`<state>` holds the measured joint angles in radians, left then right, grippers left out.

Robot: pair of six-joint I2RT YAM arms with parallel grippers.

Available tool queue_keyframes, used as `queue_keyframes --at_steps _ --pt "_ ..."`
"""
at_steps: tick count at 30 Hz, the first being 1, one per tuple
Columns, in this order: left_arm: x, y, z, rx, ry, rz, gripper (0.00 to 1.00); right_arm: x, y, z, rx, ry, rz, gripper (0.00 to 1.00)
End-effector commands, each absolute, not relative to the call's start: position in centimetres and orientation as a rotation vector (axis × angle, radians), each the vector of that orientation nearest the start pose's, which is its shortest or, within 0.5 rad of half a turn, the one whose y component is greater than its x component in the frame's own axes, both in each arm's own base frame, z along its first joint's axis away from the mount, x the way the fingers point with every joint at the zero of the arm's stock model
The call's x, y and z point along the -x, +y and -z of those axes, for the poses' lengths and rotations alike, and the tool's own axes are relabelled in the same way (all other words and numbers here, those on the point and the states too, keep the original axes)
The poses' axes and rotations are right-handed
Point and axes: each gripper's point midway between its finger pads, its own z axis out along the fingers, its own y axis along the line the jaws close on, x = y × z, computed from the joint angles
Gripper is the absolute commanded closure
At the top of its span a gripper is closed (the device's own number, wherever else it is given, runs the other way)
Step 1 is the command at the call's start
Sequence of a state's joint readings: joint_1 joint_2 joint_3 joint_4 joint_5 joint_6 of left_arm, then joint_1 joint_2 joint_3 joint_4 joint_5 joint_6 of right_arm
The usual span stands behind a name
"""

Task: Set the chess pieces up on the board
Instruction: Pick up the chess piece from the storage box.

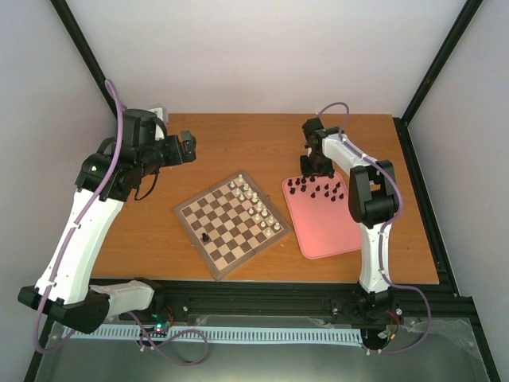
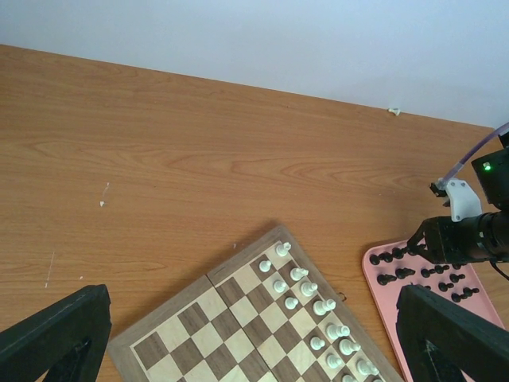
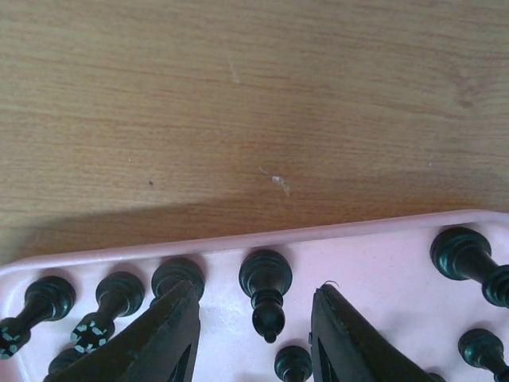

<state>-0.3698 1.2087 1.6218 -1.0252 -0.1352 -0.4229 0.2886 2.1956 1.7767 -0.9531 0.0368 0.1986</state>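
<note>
The wooden board [image 1: 231, 224] lies mid-table, turned diagonally, with two rows of white pieces [image 1: 256, 204] along its right side and one black piece [image 1: 206, 237] near its lower left. The other black pieces [image 1: 318, 189] stand on the pink tray [image 1: 326, 227]. My right gripper [image 1: 312, 169] is open over the tray's far edge. In the right wrist view its fingers [image 3: 171, 330] stand either side of a black bishop [image 3: 266, 290] without touching it. My left gripper [image 1: 188, 146] is open and empty, high over the bare table left of the board; its fingers [image 2: 56, 334] frame the board [image 2: 238, 318].
The pink tray [image 2: 382, 278] lies right of the board, close to its right corner. More black pieces [image 3: 465, 259] crowd the tray around my right fingers. A black frame rail [image 1: 318, 290] runs along the table's near edge, with walls at back and sides.
</note>
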Motion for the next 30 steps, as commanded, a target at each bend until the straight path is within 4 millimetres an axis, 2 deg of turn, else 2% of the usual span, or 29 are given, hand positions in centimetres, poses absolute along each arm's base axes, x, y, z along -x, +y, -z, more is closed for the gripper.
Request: queue_keyframes --at_steps 1,12,19,22,25,30 --pt "-31.5 -9.4 -37.8 0.139 2.169 0.292 0.00 -46.1 12.9 -4.4 0.133 2.926 0.007 0.61" --pt "-31.9 -9.5 -37.7 0.122 2.176 0.274 0.00 -46.0 12.6 -3.4 0.127 2.951 0.029 0.66" --pt "-32.1 -9.6 -37.6 0.123 2.181 0.273 0.00 -46.5 12.4 -3.7 0.126 2.944 0.049 0.86" --pt "-32.2 -9.6 -37.5 0.124 2.182 0.279 0.00 -46.5 11.9 -3.8 0.122 2.945 0.073 0.91" --pt "-32.1 -9.7 -37.5 0.124 2.183 0.281 0.00 -46.7 11.6 -4.5 0.117 2.930 0.099 0.93" --pt "-31.9 -9.7 -37.8 0.124 2.176 0.292 0.00 -47.4 11.2 -7.8 0.117 2.857 0.124 0.94"
